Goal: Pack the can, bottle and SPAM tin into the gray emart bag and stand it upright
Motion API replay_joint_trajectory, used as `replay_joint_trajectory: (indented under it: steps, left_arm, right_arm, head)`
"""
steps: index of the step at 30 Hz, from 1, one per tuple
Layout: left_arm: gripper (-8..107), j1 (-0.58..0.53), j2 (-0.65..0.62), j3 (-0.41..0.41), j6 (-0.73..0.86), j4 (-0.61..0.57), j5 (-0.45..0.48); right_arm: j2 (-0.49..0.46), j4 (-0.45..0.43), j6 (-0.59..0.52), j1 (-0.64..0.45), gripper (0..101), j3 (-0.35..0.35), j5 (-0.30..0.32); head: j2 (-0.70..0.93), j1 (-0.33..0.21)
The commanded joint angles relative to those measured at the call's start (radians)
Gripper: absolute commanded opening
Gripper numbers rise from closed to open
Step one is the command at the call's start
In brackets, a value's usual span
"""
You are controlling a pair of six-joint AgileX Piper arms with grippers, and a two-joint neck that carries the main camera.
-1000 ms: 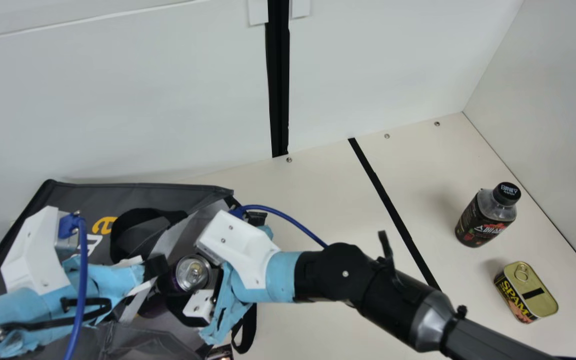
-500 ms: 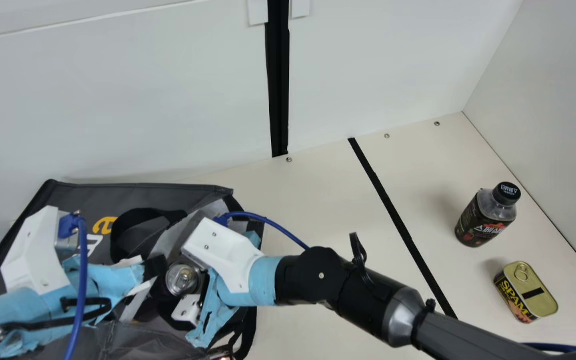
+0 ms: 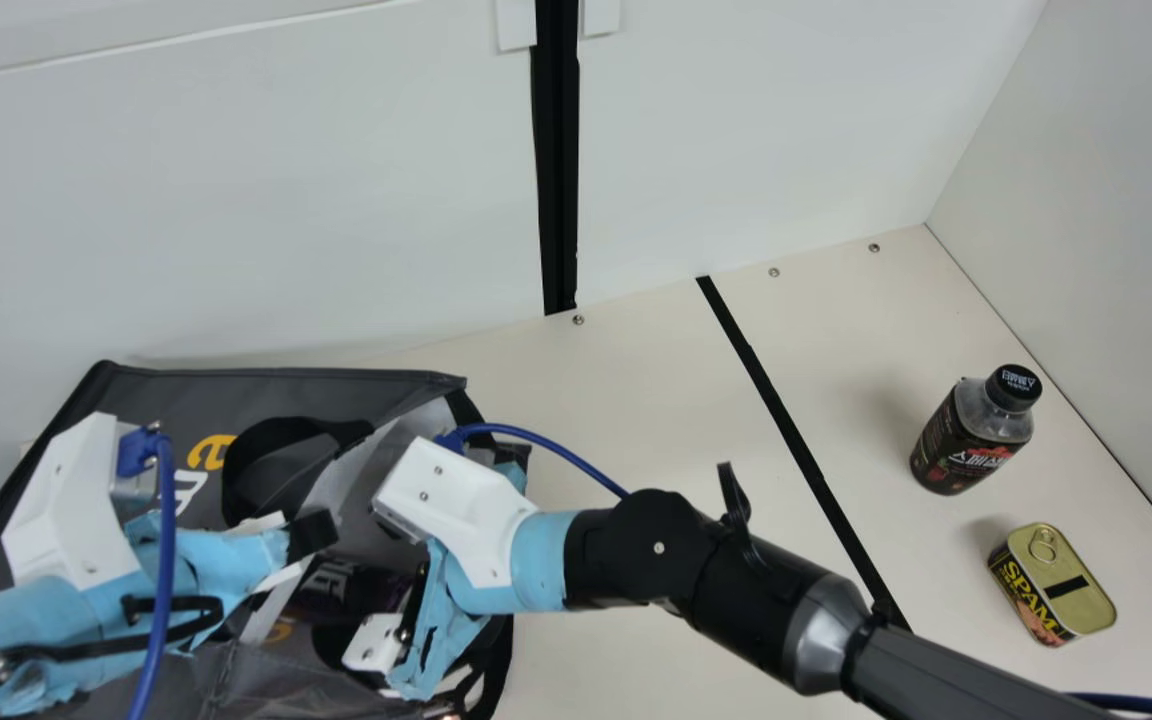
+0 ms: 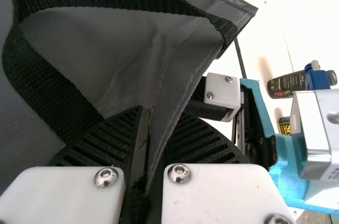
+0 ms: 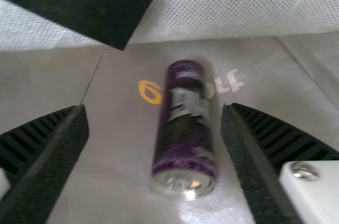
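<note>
My left gripper [image 3: 312,532] is over the gray bag [image 3: 271,385] in the main view. In the left wrist view, the left gripper [image 4: 153,139] is shut on the bag's edge [image 4: 177,83], with a black handle beside it. My right gripper [image 3: 461,512] is at the bag's mouth, one black fingertip showing there. The purple can [image 3: 351,590] lies inside the bag. From the right wrist, the can [image 5: 185,123] appears between and beyond the spread fingers of the right gripper [image 5: 154,113], untouched. The dark bottle [image 3: 972,434] and SPAM tin [image 3: 1054,585] stand on the table.
A white back wall [image 3: 256,220] rises close behind the bag, and a side wall [image 3: 1116,230] stands beyond the bottle. Cream table [image 3: 616,400] with a black strip [image 3: 776,405] lies between bag and bottle. My right forearm crosses above the table's front part.
My right gripper has moved left over the bag, then slightly back right, and has let go of the can. The can has dropped from end-up to lying in the bag. The left arm has kept still.
</note>
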Motion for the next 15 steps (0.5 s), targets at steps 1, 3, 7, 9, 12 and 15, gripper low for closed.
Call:
replay_joint_trajectory:
  steps: [1,3,7,9,12,15]
  left_arm:
    - [-8,0.000,0.000,0.000,0.000,0.000,0.000]
    - [-8,0.000,0.000,0.000,0.000,0.000,0.000]
    - [-8,0.000,0.000,0.000,0.000,0.000,0.000]
    - [-8,0.000,0.000,0.000,0.000,0.000,0.000]
    - [-8,0.000,0.000,0.000,0.000,0.000,0.000]
    - [-8,0.000,0.000,0.000,0.000,0.000,0.000]
  right_arm:
    - [-0.007,-0.004,0.001,-0.004,95,0.003,0.007]
    - [-0.018,-0.009,0.002,-0.009,95,0.007,0.016]
    - [-0.046,-0.020,0.003,-0.021,95,0.020,0.037]
    - [-0.064,-0.026,0.004,-0.029,95,0.029,0.051]
    - [-0.093,-0.039,0.007,-0.044,95,0.043,0.075]
    - [-0.125,-0.052,0.010,-0.063,95,0.060,0.103]
  head:
    - [-0.001,-0.023]
    - [-0.001,-0.023]
    - [-0.001,-0.023]
    - [-0.001,-0.023]
    - [-0.001,-0.023]
    - [-0.001,-0.023]
